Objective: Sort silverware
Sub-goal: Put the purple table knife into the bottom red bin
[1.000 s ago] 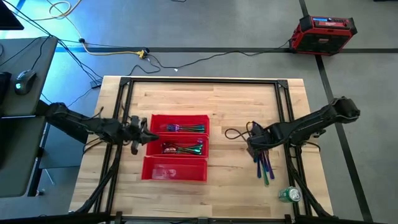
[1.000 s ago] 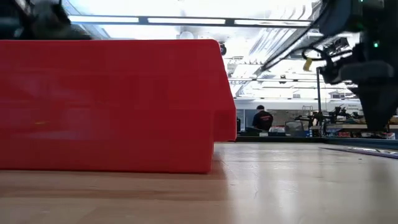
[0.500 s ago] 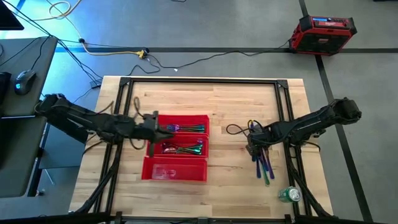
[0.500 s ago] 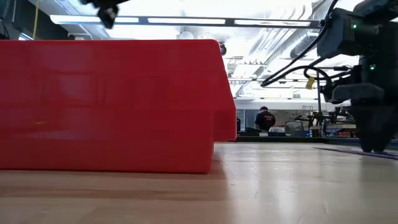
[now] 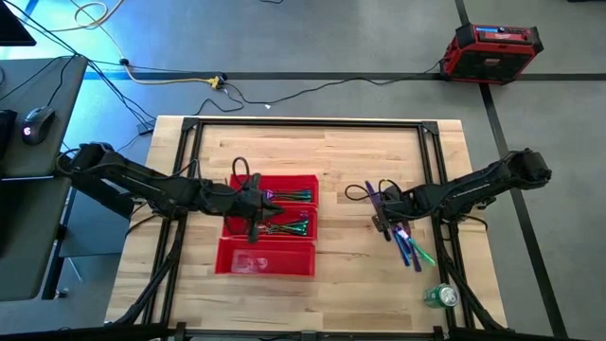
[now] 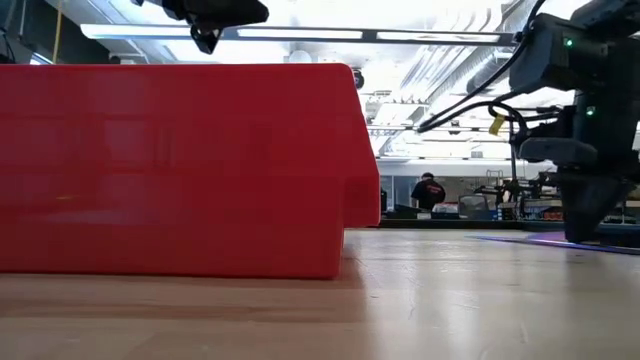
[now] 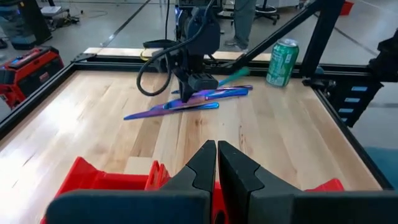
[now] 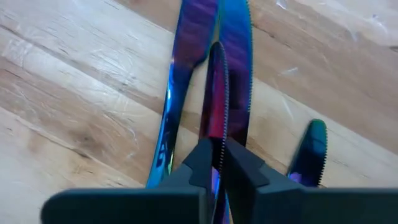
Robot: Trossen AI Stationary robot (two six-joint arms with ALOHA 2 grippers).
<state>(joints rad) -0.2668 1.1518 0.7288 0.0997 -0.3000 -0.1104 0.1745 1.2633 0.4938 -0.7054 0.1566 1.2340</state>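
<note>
The tray (image 5: 268, 256) sits left of the table's (image 5: 331, 152) centre, some silverware (image 5: 284, 225) in its far and middle compartments. More silverware (image 5: 409, 246) lies loose on the right side, with a can (image 5: 441, 296) nearer, by the right corner. A case (image 5: 494, 49) stands on the floor beyond the far right corner.

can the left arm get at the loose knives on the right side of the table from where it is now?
Probably not. The left pincer hangs shut over the red tray, while the knives lie across the table under the right arm, whose pincer is shut on one knife and blocks the approach.
</note>
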